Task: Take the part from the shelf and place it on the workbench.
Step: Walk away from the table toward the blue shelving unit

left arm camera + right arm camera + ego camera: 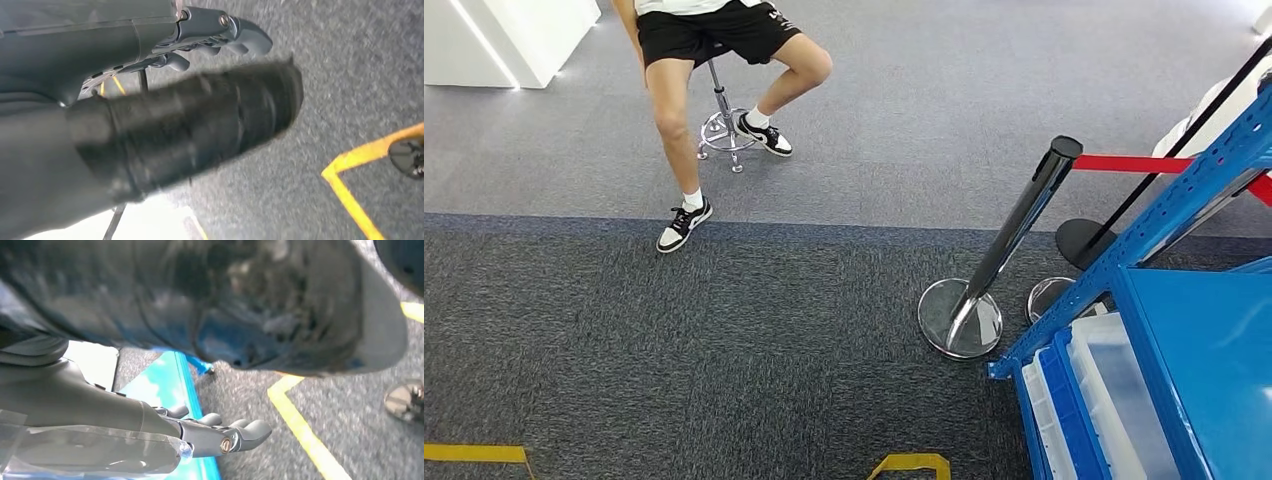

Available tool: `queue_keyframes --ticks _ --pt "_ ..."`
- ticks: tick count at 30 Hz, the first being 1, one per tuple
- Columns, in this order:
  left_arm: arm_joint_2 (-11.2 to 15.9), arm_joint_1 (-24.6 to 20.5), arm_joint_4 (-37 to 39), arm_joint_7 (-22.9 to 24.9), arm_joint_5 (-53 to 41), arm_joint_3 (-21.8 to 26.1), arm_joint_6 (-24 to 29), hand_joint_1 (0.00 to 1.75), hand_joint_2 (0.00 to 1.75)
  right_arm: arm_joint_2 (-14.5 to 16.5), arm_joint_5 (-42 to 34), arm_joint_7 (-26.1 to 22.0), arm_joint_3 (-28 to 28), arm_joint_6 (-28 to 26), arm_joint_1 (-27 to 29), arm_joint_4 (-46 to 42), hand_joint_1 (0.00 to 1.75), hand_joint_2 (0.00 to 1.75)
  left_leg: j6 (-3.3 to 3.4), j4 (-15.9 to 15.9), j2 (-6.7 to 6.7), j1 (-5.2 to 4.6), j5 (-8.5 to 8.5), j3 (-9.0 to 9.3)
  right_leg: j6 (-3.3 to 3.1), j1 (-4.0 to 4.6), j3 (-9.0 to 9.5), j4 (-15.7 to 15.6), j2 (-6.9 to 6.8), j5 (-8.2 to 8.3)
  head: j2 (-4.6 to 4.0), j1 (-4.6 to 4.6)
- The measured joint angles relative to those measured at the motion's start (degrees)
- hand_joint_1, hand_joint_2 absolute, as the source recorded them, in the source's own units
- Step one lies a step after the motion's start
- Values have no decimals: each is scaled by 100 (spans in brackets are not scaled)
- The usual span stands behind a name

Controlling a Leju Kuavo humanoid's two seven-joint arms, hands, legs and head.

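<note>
Nearest, the left hand (220, 37) and the right hand (220, 432) hang over grey carpet marked with yellow tape (300, 427), fingers loosely extended and holding nothing. The blue shelf (1194, 340) stands at right with clear bins (1114, 390); the part cannot be made out. Beyond stand a chrome stanchion (994, 265) and a seated person (714, 60); no readable writing.

floor: you're looking at grey carpet (754, 340), darker near you, paler farther off.
tape: yellow floor tape (911, 464) lies on the carpet at the near edge.
posts: two chrome barrier-post bases (961, 318) stand just beside the shelf corner.
shelf: blue steel shelf (1199, 340) holding clear bins (1114, 385).
</note>
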Motion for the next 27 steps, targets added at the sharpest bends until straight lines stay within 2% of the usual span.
queue_keyframes --ticks 2,4,5,6,7,8,9,10,11,12,13,15,16,17,19,20,21,22,23,25,27 --pt "-4 22 0 30 40 70 -28 0 175 -21 -2 13 46 70 -5 -4 0 0 77 -70 102 9 46 19 44 11 -117 263 -202 -194 0 8" --pt "-7 59 1 70 61 126 21 0 175 -26 -7 63 82 104 -13 -8 0 0 108 -91 195 0 58 14 72 8 -433 950 -429 -579 0 16" --pt "-7 76 1 92 64 149 65 0 175 -26 -10 103 101 103 -11 -9 0 0 112 -89 245 -6 57 7 86 0 -604 1315 -464 -734 0 16" --pt "-7 87 1 115 59 172 109 0 175 -26 -14 144 118 99 -4 -9 0 0 115 -86 294 -12 54 4 97 -10 -713 1555 -479 -800 0 16" --pt "-7 91 2 138 47 192 147 0 131 -27 -17 181 135 93 4 -9 0 0 116 -81 342 -14 50 3 103 -16 -722 1591 -487 -756 0 15" --pt "-7 90 1 163 34 209 182 0 87 -32 -24 226 148 85 12 -9 0 0 113 -72 391 -16 42 4 103 -19 -617 1403 -508 -611 0 16" --pt "-7 85 1 187 21 221 206 0 44 -42 -34 273 156 75 15 -9 0 0 103 -60 438 -17 32 8 96 -18 -418 1040 -562 -411 0 16" --pt "-4 80 1 211 10 228 228 0 0 -51 -56 333 162 61 11 -9 0 0 88 -43 483 -23 16 12 83 -4 -203 628 -685 -256 0 16" --pt "0 72 1 230 7 234 246 0 0 -60 -81 403 163 42 3 -9 0 0 65 -19 527 -39 -3 13 59 15 -32 288 -783 -139 0 14" --pt "7 64 1 241 6 240 259 0 0 -67 -106 473 164 23 -5 -9 0 0 43 -3 568 -54 -17 14 31 31 62 87 -851 -90 0 11" --pt "14 54 1 245 6 246 268 0 0 -69 -130 539 164 7 -9 -9 0 0 20 8 611 -67 -28 16 4 48 83 12 -873 -91 0 10" --pt "22 24 0 239 6 254 284 0 0 -72 -169 641 165 -22 -1 -9 0 0 -28 16 692 -72 -47 18 -55 44 64 -3 -751 -58 0 8" --pt "20 9 0 238 6 255 291 0 0 -72 -186 681 166 -39 3 -9 0 0 -62 71 649 -60 -99 0 -86 38 63 -19 -697 -39 0 6" --pt "16 -7 0 240 4 256 295 0 0 -72 -199 716 167 -57 2 -9 0 0 -95 214 550 -47 -203 -59 -117 27 61 -35 -645 -20 0 -3" --pt "-4 -32 0 257 -8 255 282 0 0 -68 -207 772 169 -87 -14 -13 0 0 -147 831 279 -17 -560 -339 -164 17 47 -49 -543 6 0 -15" --pt "-18 -43 0 268 -17 255 257 0 0 -62 -205 791 169 -95 -23 -19 0 0 -158 1221 208 -11 -735 -526 -178 21 31 -47 -487 13 0 -18" --pt "-33 -55 0 278 -25 254 224 0 0 -53 -204 805 169 -98 -32 -26 0 0 -161 1527 180 -8 -835 -676 -188 27 20 -43 -424 19 0 -17" --pt "-49 -69 0 282 -32 254 183 0 0 -41 -202 813 169 -98 -37 -34 0 0 -156 1658 170 -7 -827 -742 -193 33 14 -38 -359 23 0 -16" --pt "-62 -87 0 280 -34 254 138 0 0 -28 -199 817 169 -98 -41 -42 0 0 -144 1564 162 -7 -708 -697 -196 37 13 -29 -294 26 0 -17" --pt "-84 -131 0 244 -3 253 40 0 0 3 -194 821 169 -100 -56 -56 0 0 -99 847 47 -7 -304 -348 -190 37 19 -13 -172 29 0 -16" --pt "-101 -163 0 127 210 266 -145 0 0 32 -201 821 164 -108 -84 -73 0 0 -58 201 -135 -9 -79 -40 -150 39 -3 9 -65 38 0 -14"
